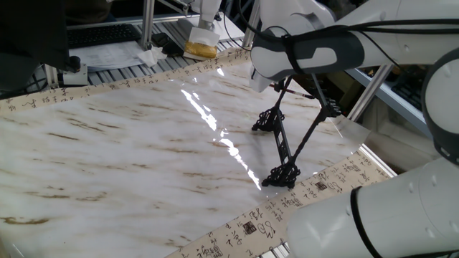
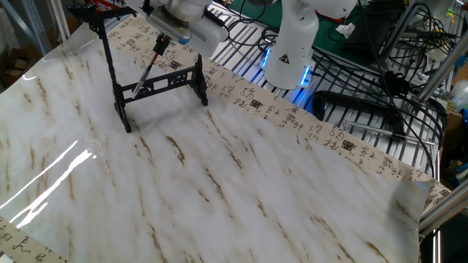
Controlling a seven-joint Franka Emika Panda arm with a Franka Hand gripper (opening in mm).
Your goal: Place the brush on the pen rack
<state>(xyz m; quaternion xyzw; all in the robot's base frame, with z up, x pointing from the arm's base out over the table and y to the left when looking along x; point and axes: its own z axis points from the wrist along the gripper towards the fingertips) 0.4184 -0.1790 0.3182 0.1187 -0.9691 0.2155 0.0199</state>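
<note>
The brush is a thin dark shaft that hangs tilted from my gripper, pale tip down, close to the pen rack's lower crossbar. The pen rack is a black stand of thin rods with scrolled feet at the far left of the marbled table. In the one fixed view the brush slants down from the gripper, just above the rack. The white arm mostly hides the fingers. The gripper looks shut on the brush's upper end. I cannot tell whether the brush touches the rack.
The robot's base with a blue light stands behind the rack, amid cables. A paper border strip with calligraphy runs along the table edge. A yellow object and a keyboard lie beyond the far edge.
</note>
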